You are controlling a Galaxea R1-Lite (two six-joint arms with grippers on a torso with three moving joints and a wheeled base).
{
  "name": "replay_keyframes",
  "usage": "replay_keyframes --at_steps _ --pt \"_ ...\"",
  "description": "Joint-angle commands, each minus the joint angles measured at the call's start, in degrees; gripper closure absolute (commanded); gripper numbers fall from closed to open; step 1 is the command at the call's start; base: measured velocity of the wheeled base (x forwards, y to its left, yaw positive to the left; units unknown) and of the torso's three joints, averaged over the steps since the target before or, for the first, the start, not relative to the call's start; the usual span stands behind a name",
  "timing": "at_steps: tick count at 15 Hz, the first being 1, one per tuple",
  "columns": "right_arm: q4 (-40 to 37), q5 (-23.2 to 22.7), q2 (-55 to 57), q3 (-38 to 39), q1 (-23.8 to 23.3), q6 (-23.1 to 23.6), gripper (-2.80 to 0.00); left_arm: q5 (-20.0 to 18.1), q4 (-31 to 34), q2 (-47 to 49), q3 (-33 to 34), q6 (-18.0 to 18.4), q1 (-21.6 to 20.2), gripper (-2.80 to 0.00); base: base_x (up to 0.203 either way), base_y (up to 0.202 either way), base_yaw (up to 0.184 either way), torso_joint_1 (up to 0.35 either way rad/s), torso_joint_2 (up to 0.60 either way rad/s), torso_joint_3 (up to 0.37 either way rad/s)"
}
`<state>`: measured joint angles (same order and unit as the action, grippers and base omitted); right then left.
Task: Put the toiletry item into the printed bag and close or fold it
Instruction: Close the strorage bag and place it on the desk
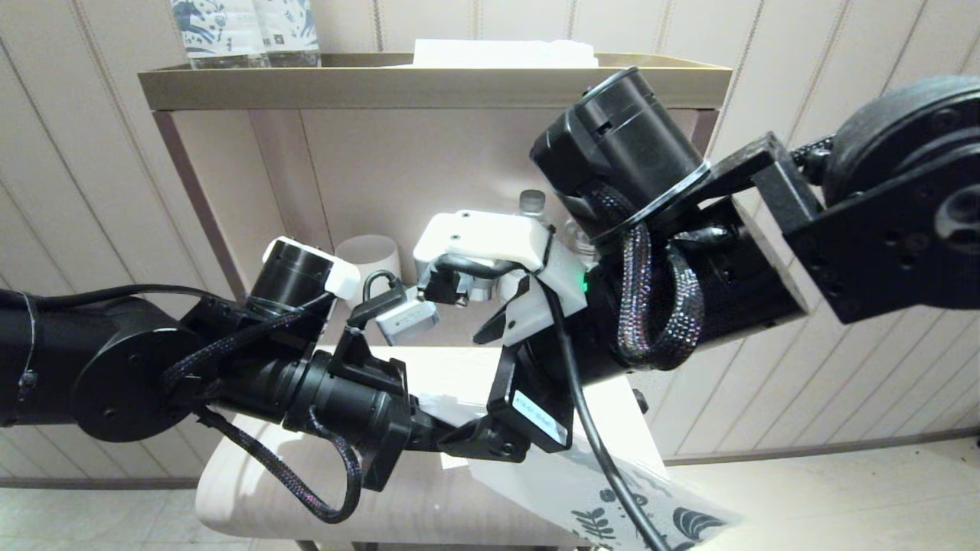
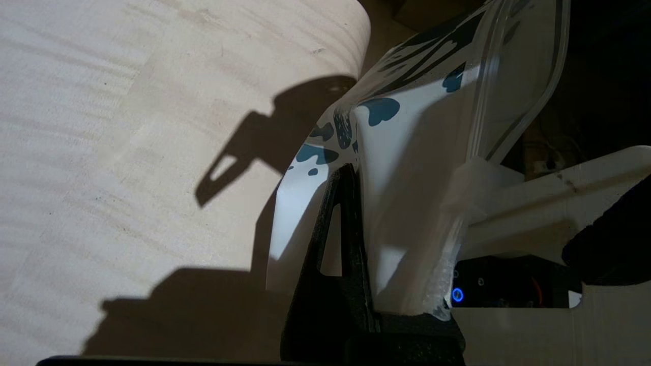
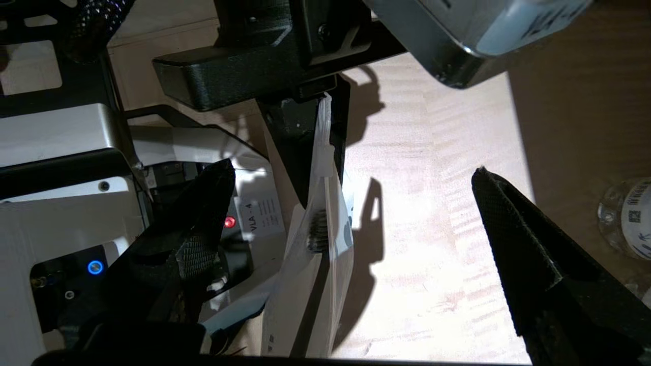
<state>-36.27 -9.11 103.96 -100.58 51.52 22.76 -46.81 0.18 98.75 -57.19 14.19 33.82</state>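
Observation:
The printed bag [image 1: 589,490] is a white pouch whose dark leaf prints hang past the small table's front edge. My left gripper [image 1: 468,441] is shut on its plain end. In the left wrist view one black finger [image 2: 342,239] lies against the bag [image 2: 412,168]; the other is hidden behind it. In the right wrist view the bag [image 3: 305,284] stands edge-on, with the toothbrush's dark bristles [image 3: 319,231] showing inside it. My right gripper [image 3: 351,173] is open, its fingers wide apart on either side of the bag without touching it.
The pale wooden table [image 1: 253,474] is small with rounded corners. Behind it a gold shelf unit [image 1: 429,84] holds printed packs on top. A white cup [image 1: 369,256] and clear bottles [image 1: 532,203] stand below. A clear bottle [image 3: 628,216] is near my right finger.

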Motion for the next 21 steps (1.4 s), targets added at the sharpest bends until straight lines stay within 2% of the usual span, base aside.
replay_keyframes --at_steps 1,13,14,21 --pt "-0.21 -0.30 0.71 -0.40 -0.01 0.18 -2.80 -0.30 -0.01 0.40 0.06 0.40 0.02 0.00 0.000 0.000 0.000 0.000 0.00 0.000" --pt "-0.30 -0.48 1.59 -0.14 0.16 0.71 -2.80 -0.30 -0.24 0.75 0.41 0.89 -0.02 0.00 0.000 0.000 0.000 0.000 0.00 0.000" --pt "-0.30 -0.56 1.68 -0.05 0.16 0.71 0.00 -0.30 -0.18 0.75 0.41 1.15 0.02 0.00 0.000 0.000 0.000 0.000 0.00 0.000" --pt "-0.30 -0.65 2.65 -0.84 0.16 0.54 0.00 -0.30 -0.18 0.67 0.50 1.63 0.02 0.00 0.000 0.000 0.000 0.000 0.00 0.000"
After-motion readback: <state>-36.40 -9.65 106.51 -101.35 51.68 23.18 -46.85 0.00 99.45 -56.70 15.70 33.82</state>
